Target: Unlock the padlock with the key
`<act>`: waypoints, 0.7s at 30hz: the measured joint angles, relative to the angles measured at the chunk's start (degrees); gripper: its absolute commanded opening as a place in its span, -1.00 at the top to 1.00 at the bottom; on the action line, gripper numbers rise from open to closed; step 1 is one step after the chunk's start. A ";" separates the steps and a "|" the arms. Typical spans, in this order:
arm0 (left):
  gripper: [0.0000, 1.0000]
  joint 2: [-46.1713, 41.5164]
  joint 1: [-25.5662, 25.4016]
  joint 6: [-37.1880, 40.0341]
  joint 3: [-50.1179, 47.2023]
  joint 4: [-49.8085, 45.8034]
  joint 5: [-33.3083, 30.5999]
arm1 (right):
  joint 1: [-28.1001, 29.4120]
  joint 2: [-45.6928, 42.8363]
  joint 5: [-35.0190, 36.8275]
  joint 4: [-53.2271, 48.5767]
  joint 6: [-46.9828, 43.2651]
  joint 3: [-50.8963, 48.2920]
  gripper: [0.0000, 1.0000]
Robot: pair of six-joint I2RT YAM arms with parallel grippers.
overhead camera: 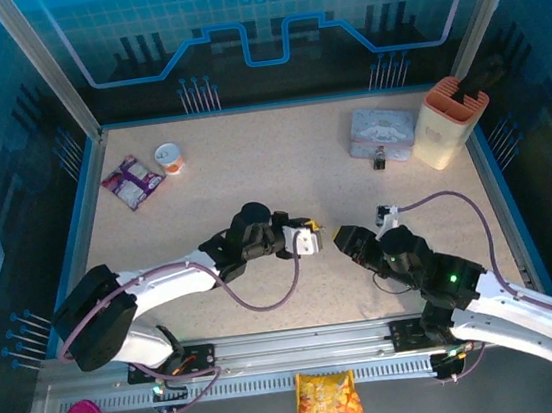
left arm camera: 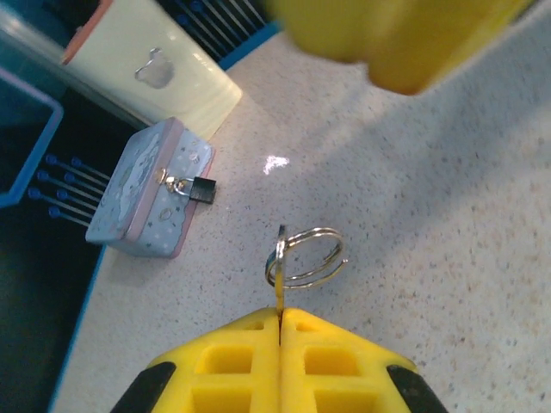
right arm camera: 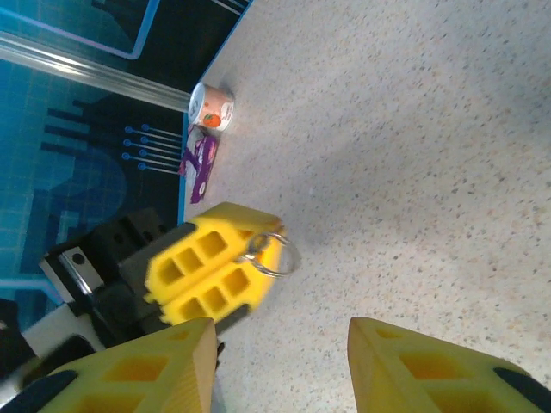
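Key clamped in the left gripper [left arm camera: 281, 314] mid-table; right gripper [right arm camera: 280, 361] released, jaws apart and empty.
I see bare table [overhead camera: 251, 169] between both grippers and the tin [left arm camera: 146, 194], which sits near the far right edge beside a cream holder [left arm camera: 164, 73]. I count one key [left arm camera: 281, 258], one ring [left arm camera: 310, 231] and one padlock [left arm camera: 202, 189], which hangs on the tin's front. The key's long axis runs straight out of the left fingers, ring end outward, towards the right gripper.

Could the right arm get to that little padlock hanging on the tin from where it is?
Probably yes: the right gripper is open and empty, the padlock hangs on the tin box's near side, and bare table lies between.
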 measured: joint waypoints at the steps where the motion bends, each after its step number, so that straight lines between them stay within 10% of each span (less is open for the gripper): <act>1: 1.00 0.44 -0.55 2.43 0.20 -0.48 -0.42 | 0.24 0.00 -0.22 0.92 0.57 -0.48 0.11; 21: 1.00 1.09 -5.92 15.06 1.14 -0.48 -5.03 | 1.33 0.63 -0.24 4.44 8.79 -4.11 0.39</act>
